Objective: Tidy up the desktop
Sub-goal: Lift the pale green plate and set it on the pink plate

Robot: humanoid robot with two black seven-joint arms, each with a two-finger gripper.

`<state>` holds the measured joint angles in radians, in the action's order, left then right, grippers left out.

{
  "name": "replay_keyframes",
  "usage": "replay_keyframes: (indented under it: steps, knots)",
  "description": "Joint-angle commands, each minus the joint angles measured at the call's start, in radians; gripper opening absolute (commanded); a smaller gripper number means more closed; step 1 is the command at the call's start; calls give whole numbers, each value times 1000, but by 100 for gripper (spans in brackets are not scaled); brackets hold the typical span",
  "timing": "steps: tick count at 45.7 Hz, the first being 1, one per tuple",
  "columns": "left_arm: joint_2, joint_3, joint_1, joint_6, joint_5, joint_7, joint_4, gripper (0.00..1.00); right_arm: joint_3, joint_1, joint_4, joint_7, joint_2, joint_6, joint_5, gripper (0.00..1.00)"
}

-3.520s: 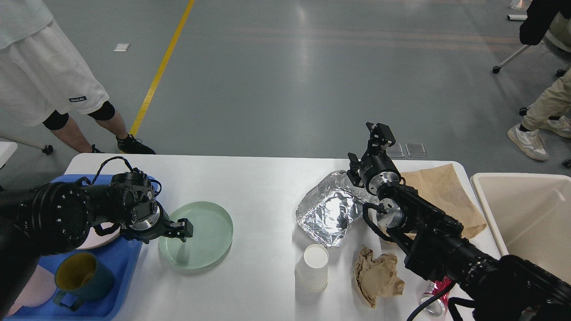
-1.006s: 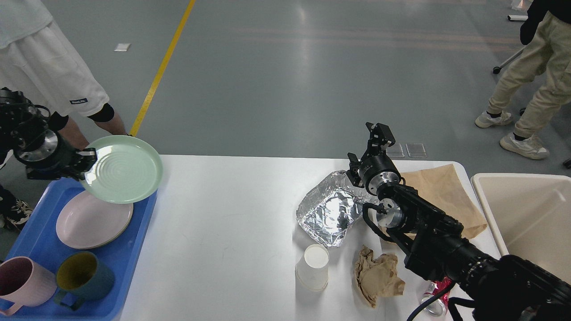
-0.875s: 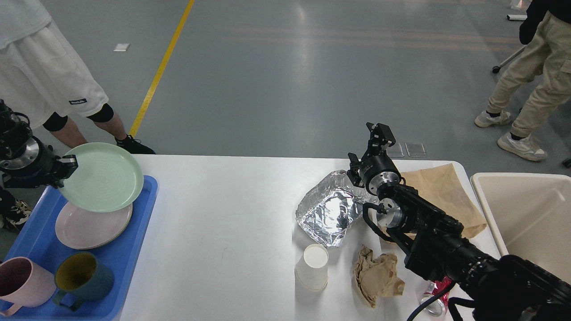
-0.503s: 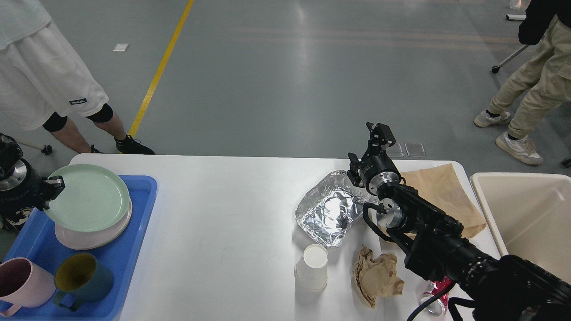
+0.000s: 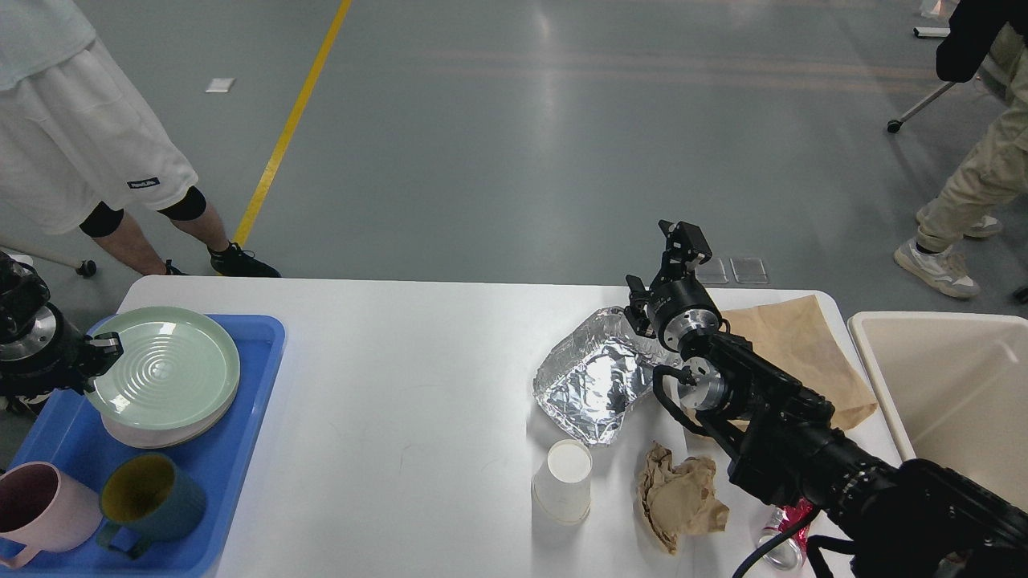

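While our left tool [image 5: 103, 347] sits at the left edge of the view, its fingers pinch the left rim of the pale green plate [image 5: 165, 379], and that plate is held above a pink plate [image 5: 173, 432] inside the blue tray [image 5: 245, 417]. We can see the grip closed on the rim, with the green plate held nearly flat above the one beneath it. In the tray's near corner stand a pink mug [image 5: 40, 508] and a dark teal mug [image 5: 148, 498] with a yellow inside, side by side and close to the plates.

Over on the other side, our right tool [image 5: 679, 245] hangs above the far edge of the tabletop [image 5: 401, 385], fingers spread apart with nothing between them. Just below it lies a crumpled sheet of foil [image 5: 598, 377], and behind the arm a flat brown paper bag [image 5: 791, 349] lies at the tabletop's far right corner. Nearer to us stands a white paper cup [image 5: 564, 480], upright, with a wad of brown paper [image 5: 679, 499] just beside it and a crushed can [image 5: 783, 534] partly hidden under our right arm.

The white tabletop fills the lower half of the view, the tray resting on its left end, and a beige bin [image 5: 952, 385] stands just off its right end. Beyond, a person in white shorts [image 5: 76, 136] stands on the grey floor at the left.
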<state>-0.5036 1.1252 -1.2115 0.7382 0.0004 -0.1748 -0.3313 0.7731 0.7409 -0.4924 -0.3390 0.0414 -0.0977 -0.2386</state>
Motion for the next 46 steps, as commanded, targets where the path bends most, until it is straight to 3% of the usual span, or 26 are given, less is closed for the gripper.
replay_keyframes:
  steps: [1,6,18,21,30,34,40,46]
  knots:
    - [5,-5,0,-2,0,1,0,6,0,0,0,0,0,0,1,100]
    - [5,-7,0,-13,0,9,2,16,0,0,0,0,0,0,-1,100]
    - [7,-67,7,-177,0,14,2,76,0,0,0,0,0,0,-1,100]
    - [8,-71,7,-233,0,14,2,86,0,0,0,0,0,0,1,100]
    - [4,-74,21,-364,1,12,2,91,0,0,0,0,0,1,1,100]
    - [5,-96,23,-385,0,17,2,93,0,0,0,0,0,0,1,100]
    - [5,-252,38,-387,0,49,2,94,0,0,0,0,0,0,-1,100]
    - [0,-465,107,-395,-2,110,2,94,0,0,0,0,0,0,-1,100]
